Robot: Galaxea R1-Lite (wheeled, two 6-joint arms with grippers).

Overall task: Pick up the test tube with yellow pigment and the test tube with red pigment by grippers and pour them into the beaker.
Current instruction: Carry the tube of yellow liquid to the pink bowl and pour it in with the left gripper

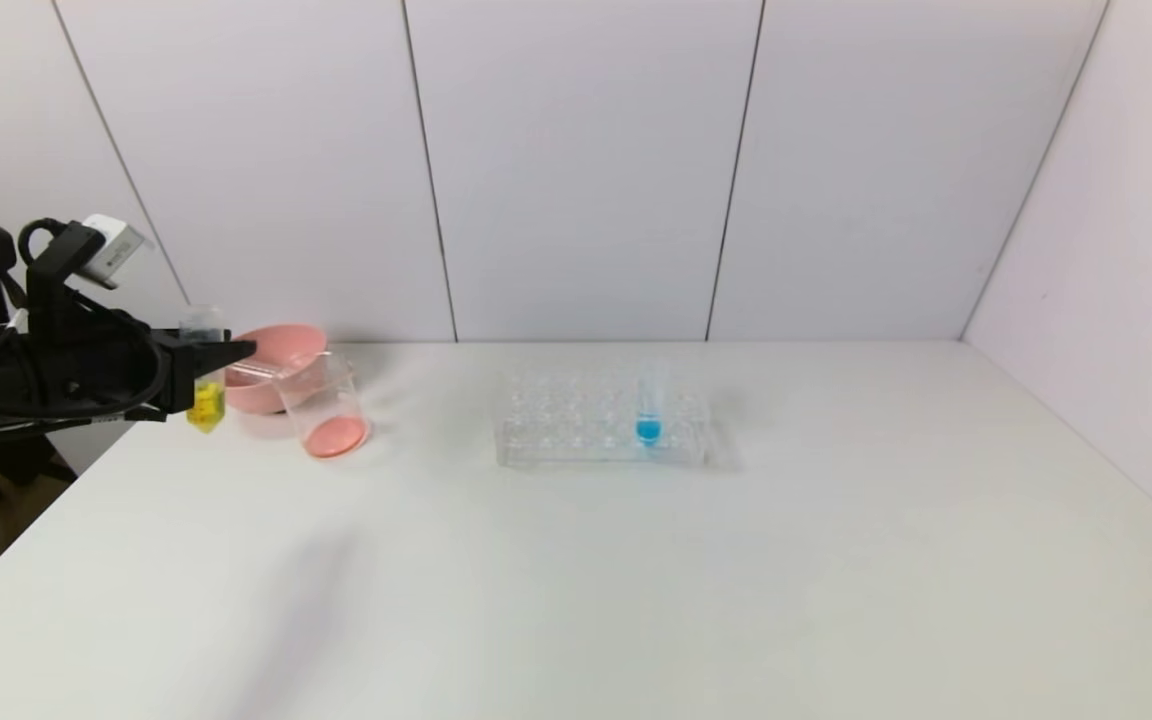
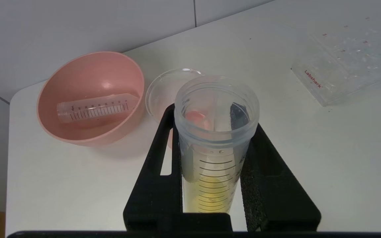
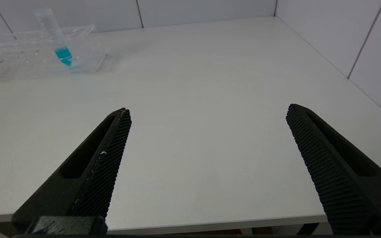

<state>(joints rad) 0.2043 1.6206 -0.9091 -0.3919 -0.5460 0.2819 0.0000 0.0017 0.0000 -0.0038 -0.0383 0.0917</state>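
Head view
- Left gripper (image 1: 211, 362): we see it at the table's (image 1: 576, 560) far left corner, pinching the yellow tube (image 1: 205, 385) upright, clear of the tabletop.
- Yellow tube: yellow liquid sits in its lower part; it hangs just beside the pink bowl (image 1: 271, 365).
- Beaker (image 1: 326, 408): it stands in front of the bowl, touching or nearly touching it, with a red-orange layer at its bottom.
- Rack (image 1: 604, 425): clear, near the table's middle, well apart from the beaker; a blue tube (image 1: 649, 405) stands in it.

Left wrist view
- Left gripper (image 2: 210, 155): we see both black fingers (image 2: 263, 178) pressed against the yellow tube's (image 2: 215, 145) sides below its open mouth.
- Bowl (image 2: 91, 99): an emptied tube (image 2: 96, 107) lies on its side in it; we take it for the red tube, though no liquid shows.
- Beaker (image 2: 164, 91): part of its rim and some of its red-orange layer show, behind the gripper and beside the bowl.
- Rack (image 2: 352, 56): its corner shows, apart from the bowl.

Right wrist view
- Right gripper (image 3: 207, 112): we see its fingers (image 3: 101, 165) spread wide and holding nothing, above the table's (image 3: 210, 82) near edge.
- Blue tube (image 3: 56, 36): it leans slightly in the rack (image 3: 28, 53), far from this gripper.
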